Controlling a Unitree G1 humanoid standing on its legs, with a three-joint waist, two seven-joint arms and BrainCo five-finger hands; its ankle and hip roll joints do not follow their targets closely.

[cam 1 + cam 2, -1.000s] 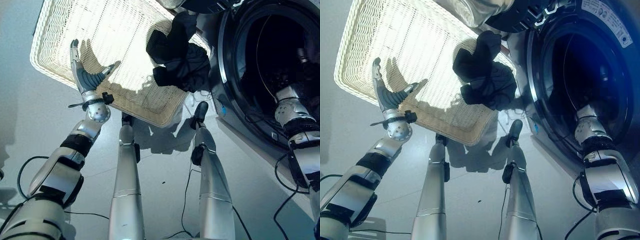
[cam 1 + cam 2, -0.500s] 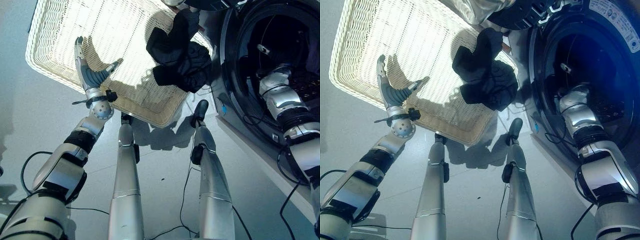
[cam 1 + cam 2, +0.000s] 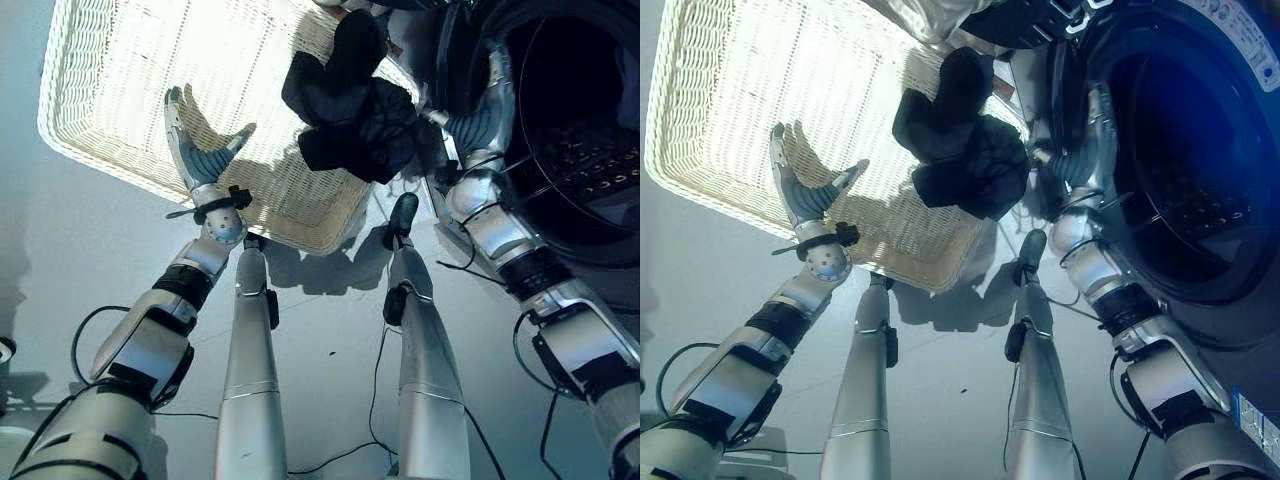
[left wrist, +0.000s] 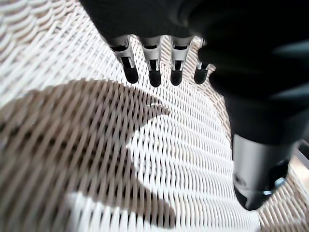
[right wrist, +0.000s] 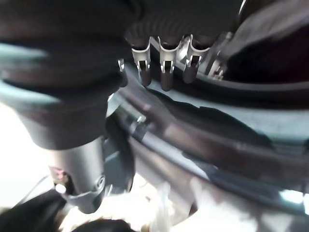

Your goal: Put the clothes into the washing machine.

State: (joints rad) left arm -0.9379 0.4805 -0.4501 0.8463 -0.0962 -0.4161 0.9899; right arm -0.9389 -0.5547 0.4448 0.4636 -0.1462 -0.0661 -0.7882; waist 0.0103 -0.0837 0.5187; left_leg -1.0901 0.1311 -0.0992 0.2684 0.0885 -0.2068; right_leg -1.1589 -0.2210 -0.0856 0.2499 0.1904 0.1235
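A heap of black clothes (image 3: 352, 112) lies in the far right corner of a white wicker basket (image 3: 120, 90), hanging partly over its rim beside the washing machine's round opening (image 3: 575, 120). My right hand (image 3: 482, 112) is out of the drum, open with straight fingers, just right of the black clothes and holding nothing. In the right wrist view its fingers (image 5: 164, 65) point at the machine's door rim (image 5: 203, 130). My left hand (image 3: 200, 150) is open over the basket's near side, fingers (image 4: 152, 67) straight above the weave (image 4: 87, 159).
The washing machine (image 3: 1200, 150) stands at the right with its drum dark inside. The basket (image 3: 730, 110) sits on a pale floor (image 3: 60, 270) that spreads out to the left and near side.
My right hand has come out of the drum and moved left to the black clothes. The left hand has shifted slightly right over the basket. The camera has shifted a little.
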